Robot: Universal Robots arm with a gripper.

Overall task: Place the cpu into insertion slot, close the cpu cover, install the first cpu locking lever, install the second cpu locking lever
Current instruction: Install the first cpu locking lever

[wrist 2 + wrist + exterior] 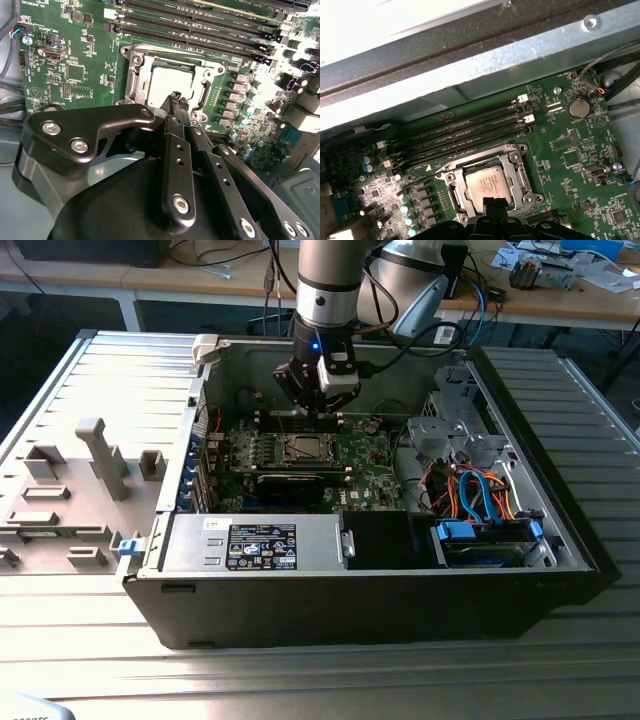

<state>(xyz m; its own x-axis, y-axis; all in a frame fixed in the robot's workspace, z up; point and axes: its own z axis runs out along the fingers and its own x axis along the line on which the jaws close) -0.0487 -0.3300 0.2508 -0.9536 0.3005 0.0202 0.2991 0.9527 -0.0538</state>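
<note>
Black gripper [176, 100] fingers, pressed together and holding nothing, hang at the socket's 6 o'clock edge. Beyond, the green motherboard [580, 150] carries the insertion slot [487, 182], cpu [485, 186] seated, cpu cover [136, 75] seemingly down. Pressing off-centre could scrape the chip. Most board lettering is unreadable.

We are seeing the small flat square cpu [484, 187] with its silvery-tan metal top lying flat and face up inside the square metal-rimmed insertion slot [451, 186] on the green motherboard. The thin silver cpu cover [144, 76], a square frame with an open centre window, is lying down around the chip in both wrist views. In the exterior view the socket [303, 448] is sitting mid-board.
</note>
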